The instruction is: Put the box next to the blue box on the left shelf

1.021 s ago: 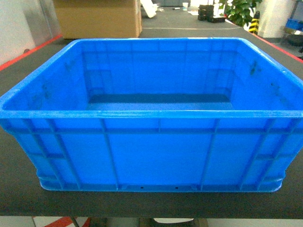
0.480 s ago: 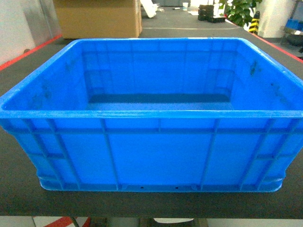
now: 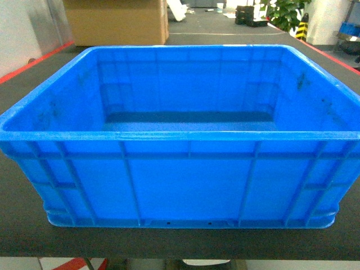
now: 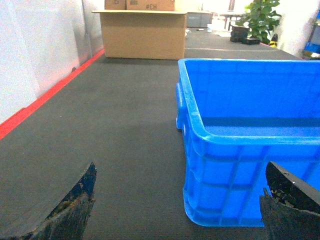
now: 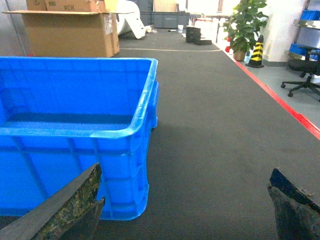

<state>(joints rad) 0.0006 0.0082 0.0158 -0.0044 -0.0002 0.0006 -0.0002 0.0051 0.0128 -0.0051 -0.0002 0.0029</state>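
The box (image 3: 180, 180), a large bright blue open-topped crate with ribbed walls, stands empty on a dark table right in front of me. Its left near corner (image 4: 200, 190) shows in the left wrist view, its right near corner (image 5: 125, 185) in the right wrist view. My left gripper (image 4: 177, 205) is open, level with the box's left near corner and short of it. My right gripper (image 5: 185, 205) is open too, level with the right near corner. Neither touches the box. The left shelf and the other blue box are out of view.
The dark table (image 3: 22, 225) runs far ahead, with red edge strips (image 4: 45, 100) (image 5: 280, 102) on both sides. A big cardboard carton (image 3: 115, 22) stands at the far end. A potted plant (image 5: 245, 25), a striped cone (image 5: 257, 50) and an office chair (image 5: 302, 82) are off to the right.
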